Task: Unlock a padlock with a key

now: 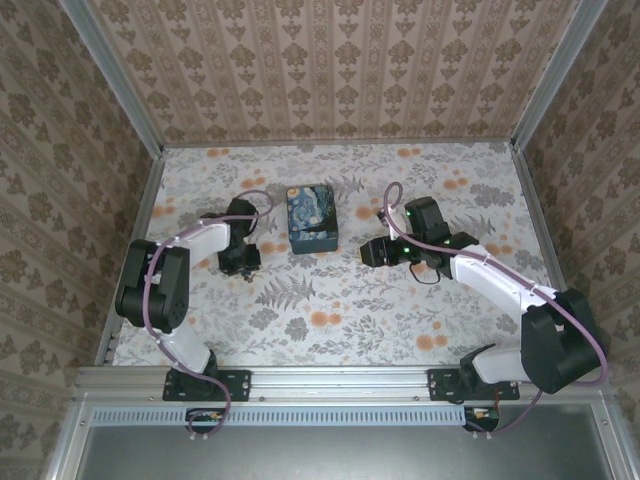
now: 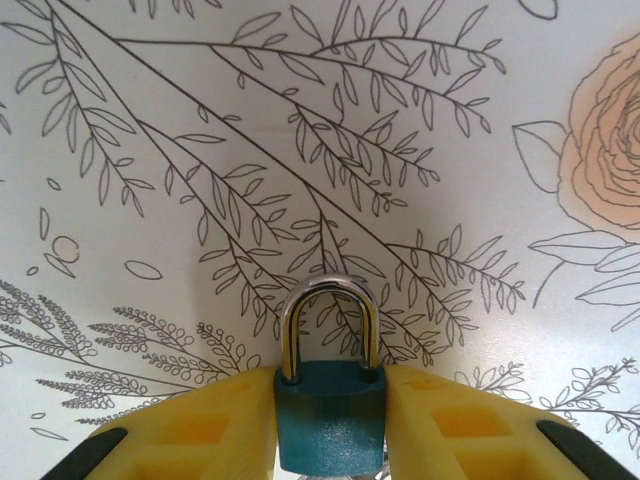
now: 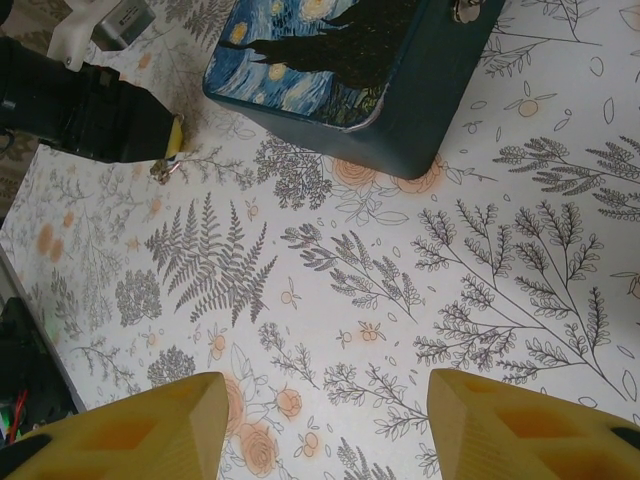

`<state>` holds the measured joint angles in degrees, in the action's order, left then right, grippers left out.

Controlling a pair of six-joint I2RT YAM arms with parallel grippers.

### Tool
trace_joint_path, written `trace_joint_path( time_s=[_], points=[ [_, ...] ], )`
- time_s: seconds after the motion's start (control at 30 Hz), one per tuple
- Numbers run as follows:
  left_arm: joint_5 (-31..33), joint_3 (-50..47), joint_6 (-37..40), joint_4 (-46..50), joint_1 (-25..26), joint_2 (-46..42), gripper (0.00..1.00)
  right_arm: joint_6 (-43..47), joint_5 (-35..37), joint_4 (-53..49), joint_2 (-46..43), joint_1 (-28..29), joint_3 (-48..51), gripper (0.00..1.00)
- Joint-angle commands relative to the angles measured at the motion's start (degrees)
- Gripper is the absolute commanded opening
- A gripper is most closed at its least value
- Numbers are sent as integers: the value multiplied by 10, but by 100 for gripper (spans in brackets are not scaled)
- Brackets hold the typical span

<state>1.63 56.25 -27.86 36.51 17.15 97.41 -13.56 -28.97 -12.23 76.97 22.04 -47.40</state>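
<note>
left pincer (image 2: 330,385) clamped on padlock (image 2: 328,420) body; shackle (image 2: 328,292) pointed straight out over the table (image 2: 150,150), keyhole end hidden. right pincer (image 3: 325,405) stood wide, empty, well apart to its right.

The padlock (image 2: 328,425) has a teal painted body, its coat faintly pebbled with a soft sheen. Its shackle (image 2: 330,300) is bare polished metal, bright and mirror-smooth. The left fingers (image 2: 200,435) are yellow plastic, matt and slightly grainy, as are the right fingers (image 3: 520,430). The box (image 3: 400,100) has a glossy printed lid over smooth dark teal sides with a satin finish, and a small shiny metal clasp (image 3: 462,10). Around the box, the surface (image 3: 400,300) is a smooth printed covering, mostly matt. Nearer than the box runs a brushed aluminium rail (image 1: 330,382). Behind the box, the wall (image 1: 340,70) looks like matt patterned paper.
</note>
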Motion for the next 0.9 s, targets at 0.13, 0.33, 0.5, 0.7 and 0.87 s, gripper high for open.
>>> trace_joint_path(
  time_s=[0.13,0.33,0.5,0.7,0.87],
  points=[
    [-33,-18,-26,15,-2,-14,23,-14,-12,-1,-15,-9,3,57],
    [-35,23,-67,10,-6,-85,18,-63,-41,45,-17,-7,9,58],
    [-30,86,-120,-20,15,-169,15,-196,-80,157,-7,31,10,58],
    [-33,137,-137,-87,66,-191,14,-251,-29,253,22,92,-26,56],
    [-35,161,-141,-132,106,-198,13,-248,0,322,56,110,-49,50]
  ],
)
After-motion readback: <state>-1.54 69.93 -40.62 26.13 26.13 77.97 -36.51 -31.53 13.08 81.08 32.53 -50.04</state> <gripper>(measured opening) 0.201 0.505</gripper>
